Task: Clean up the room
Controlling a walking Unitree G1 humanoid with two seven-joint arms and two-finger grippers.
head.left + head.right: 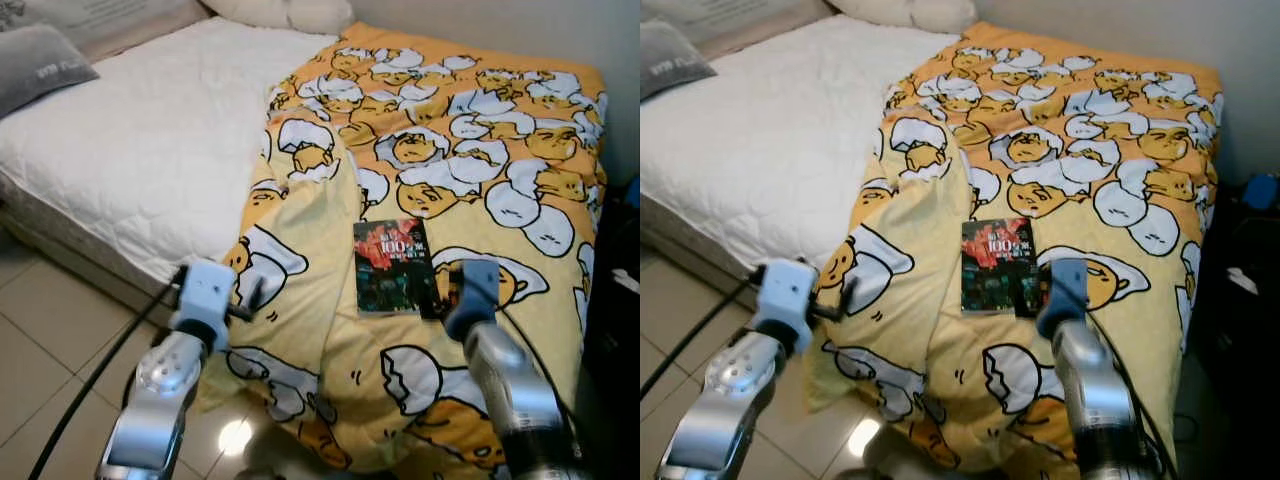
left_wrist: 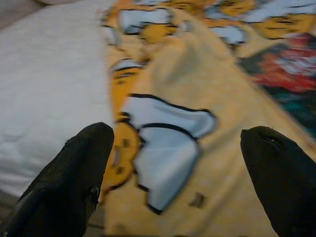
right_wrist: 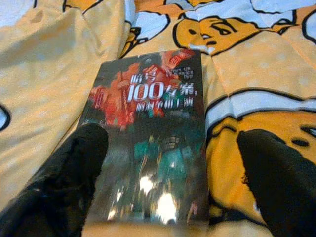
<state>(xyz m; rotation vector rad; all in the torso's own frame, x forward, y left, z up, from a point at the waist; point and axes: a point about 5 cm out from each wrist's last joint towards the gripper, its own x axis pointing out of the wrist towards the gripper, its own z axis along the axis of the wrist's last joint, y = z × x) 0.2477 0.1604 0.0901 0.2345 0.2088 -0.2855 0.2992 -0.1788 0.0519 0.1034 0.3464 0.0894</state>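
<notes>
My arms and their fittings

My forearms are rounded silver shells with pale blue-grey wrist blocks; a black cable trails off my left arm point(image 1: 160, 385), and each end effector carries two blunt matte-black fingers point(image 3: 64, 182).

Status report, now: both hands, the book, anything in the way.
Right hand open, poised at the near edge of the book. Left hand open over the blanket. Book flat on blanket, face up, not gripped. Nothing on it.

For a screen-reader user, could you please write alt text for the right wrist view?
A glossy dark paperback book with red artwork lies flat on a yellow cartoon-print blanket. The right hand hovers open over its near end, one black finger over the cover, the other over blanket.
</notes>
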